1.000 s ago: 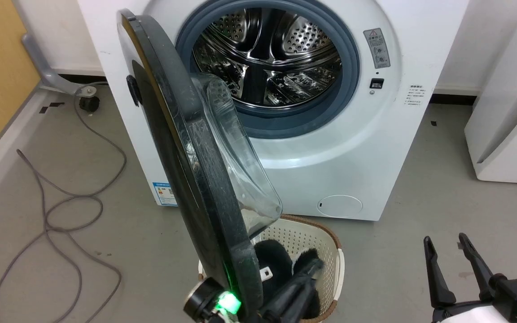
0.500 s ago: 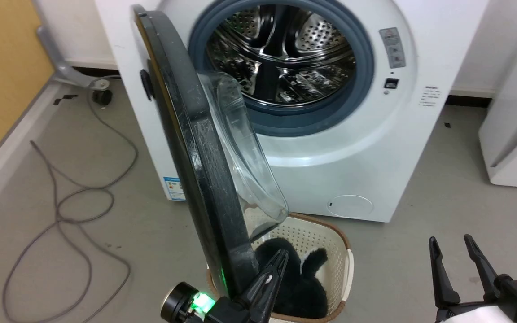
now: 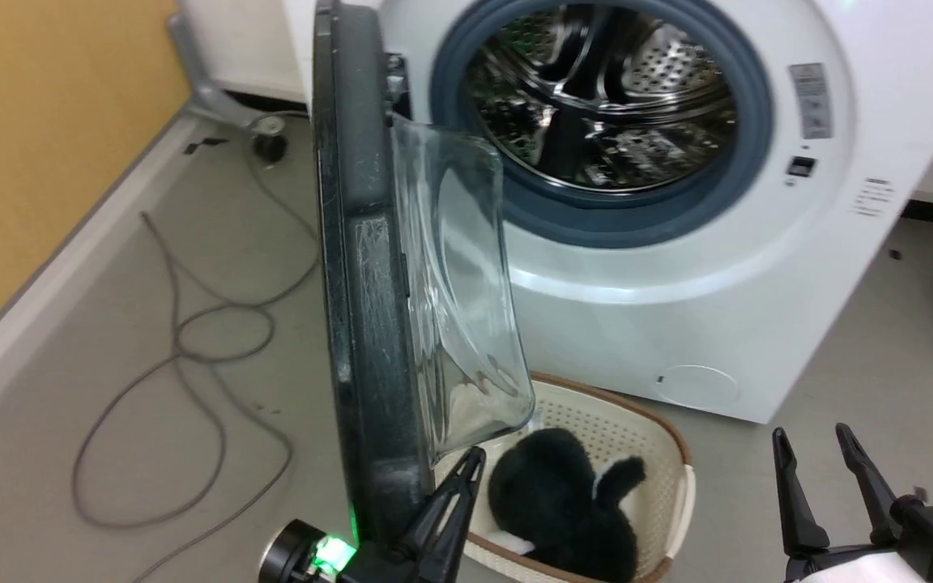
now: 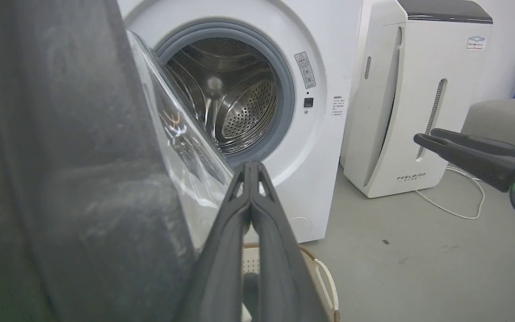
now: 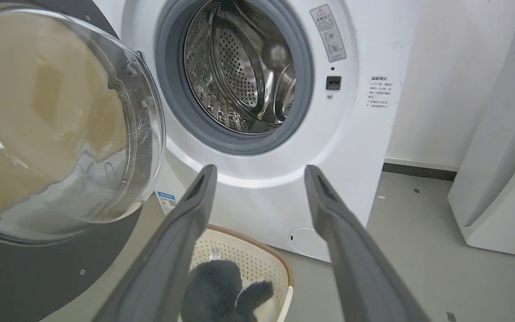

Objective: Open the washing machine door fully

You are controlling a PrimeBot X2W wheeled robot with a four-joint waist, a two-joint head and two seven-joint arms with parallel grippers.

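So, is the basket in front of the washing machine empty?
No, a black fluffy thing lies inside the basket.

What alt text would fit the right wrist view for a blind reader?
A white washing machine stands with its round door swung open to the left, steel drum exposed. The right gripper, its two dark fingers spread apart, rises in front; between the fingers shows a basket holding something dark and fluffy.
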